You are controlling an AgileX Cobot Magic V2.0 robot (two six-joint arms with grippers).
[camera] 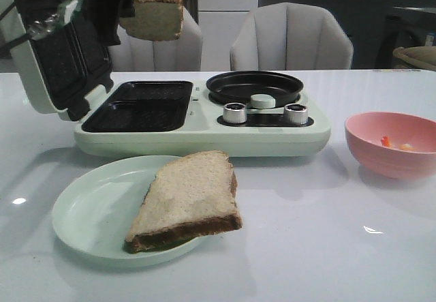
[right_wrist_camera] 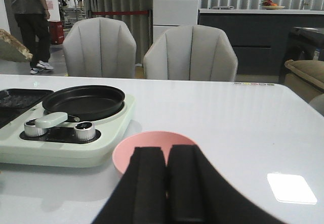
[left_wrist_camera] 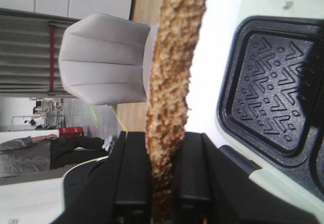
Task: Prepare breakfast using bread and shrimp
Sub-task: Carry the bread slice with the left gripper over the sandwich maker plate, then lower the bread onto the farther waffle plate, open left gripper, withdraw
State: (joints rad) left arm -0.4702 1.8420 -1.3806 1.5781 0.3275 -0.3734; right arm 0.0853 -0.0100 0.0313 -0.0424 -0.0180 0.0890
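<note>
Your left hand [left_wrist_camera: 162, 204] held one slice of bread [camera: 151, 16] by its edge, lifted high above the open sandwich maker [camera: 197, 121]; in the left wrist view the slice stood edge-on between the two closed fingers [left_wrist_camera: 132, 183]. The second slice [camera: 187, 198] lay on the pale green plate [camera: 88, 213] at the front of the bench [camera: 306, 247]. The step in hand, I judge, was to bring the first slice to the grill tray [camera: 139, 106]. The next move called for lowering the slice flat into one of the two dark wells without catching the raised lid [camera: 54, 43]. Your right hand [right_wrist_camera: 167, 183] was empty, its fingers pressed together, just before the pink bowl [camera: 395, 142], where a few shrimp [camera: 395, 143] waited. No brand, label or readable writing appeared on the machine or the knobs [camera: 234, 112].
</note>
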